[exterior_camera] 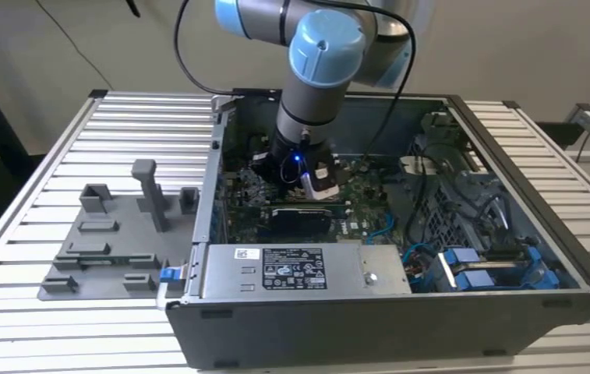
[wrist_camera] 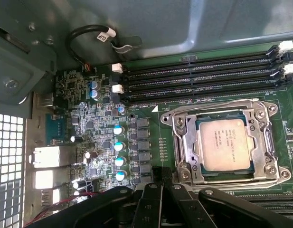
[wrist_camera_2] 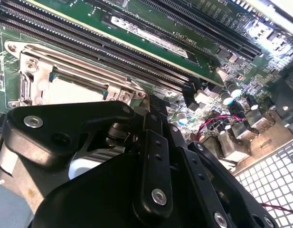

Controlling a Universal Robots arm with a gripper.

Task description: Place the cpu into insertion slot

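Note:
The cpu (wrist_camera: pixel 229 145), a flat square chip with a silvery-tan face, lies flat inside the insertion slot (wrist_camera: pixel 180 137), whose shiny metal frame surrounds it on the green motherboard. In the second wrist view the cpu (wrist_camera_2: pixel 65 90) and the slot frame (wrist_camera_2: pixel 84 64) show partly behind the black gripper body. My gripper (wrist_camera: pixel 161 175) hovers just beside the slot's corner and off the chip. In the exterior view the gripper (exterior_camera: pixel 310 183) reaches down into the open computer case over the board.
Long black connector strips (wrist_camera: pixel 203 76) run beside the slot. Capacitors (wrist_camera: pixel 118 145) and small parts stand on the other side. The case walls (exterior_camera: pixel 211 179) hem the arm in; a power supply (exterior_camera: pixel 295 269) and blue cables (exterior_camera: pixel 482 269) sit at the front. A grey fixture (exterior_camera: pixel 107 241) lies on the exterior view's left.

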